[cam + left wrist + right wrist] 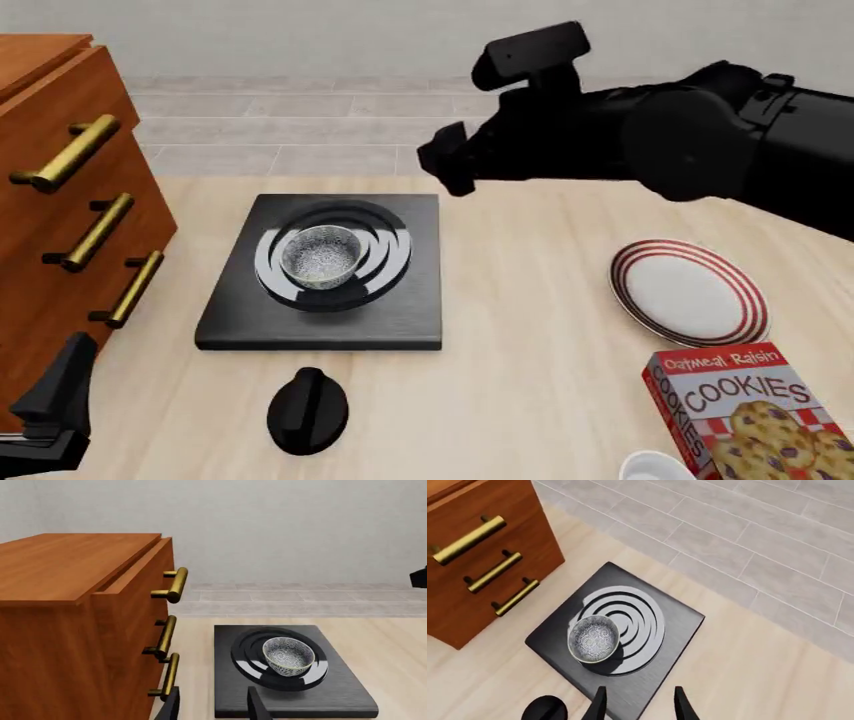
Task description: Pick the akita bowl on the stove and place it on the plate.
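The akita bowl (pixel 320 257), small with a speckled grey-white inside, sits upright on the burner rings of the black stove (pixel 400 322). In the left wrist view the bowl (pixel 288 656) is ahead of my open left gripper (pixel 213 710), well apart from it. My left gripper (pixel 54 400) is low at the front left corner. My right gripper (pixel 640 707) is open and hovers high above the stove (pixel 680 615), with the bowl (pixel 593 638) below and ahead of it. The red-striped plate (pixel 687 292) lies empty at the right. The right arm (pixel 627 120) reaches in over the table's far side.
A wooden drawer cabinet (pixel 67 200) with brass handles stands left of the stove. A black round knob (pixel 307 410) lies in front of the stove. A cookies box (pixel 747 420) and a white cup (pixel 661 468) sit at the front right, near the plate.
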Motion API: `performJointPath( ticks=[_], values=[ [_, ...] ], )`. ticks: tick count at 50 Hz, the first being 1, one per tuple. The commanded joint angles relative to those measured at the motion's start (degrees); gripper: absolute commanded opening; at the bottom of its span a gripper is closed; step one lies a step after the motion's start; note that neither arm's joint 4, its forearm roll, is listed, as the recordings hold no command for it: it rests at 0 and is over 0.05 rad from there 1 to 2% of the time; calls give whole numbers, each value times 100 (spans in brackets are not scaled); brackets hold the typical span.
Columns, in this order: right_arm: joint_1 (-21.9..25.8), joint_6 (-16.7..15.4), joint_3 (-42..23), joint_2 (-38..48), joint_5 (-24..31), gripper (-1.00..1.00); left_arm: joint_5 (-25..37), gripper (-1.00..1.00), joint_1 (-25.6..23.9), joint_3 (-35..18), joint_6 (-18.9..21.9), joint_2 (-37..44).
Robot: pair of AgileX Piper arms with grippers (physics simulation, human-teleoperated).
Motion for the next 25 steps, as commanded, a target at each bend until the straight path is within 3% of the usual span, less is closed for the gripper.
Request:
performJointPath(
  ticks=[1,14,25],
  values=[
    [154,229,-469,502,164,100,0,100,0,0,0,0],
    [149,432,-779,976,143,100,0,100,0,0,0,0],
    [59,404,-990,1379,83,100,0,100,0,0,0,0]
  ],
)
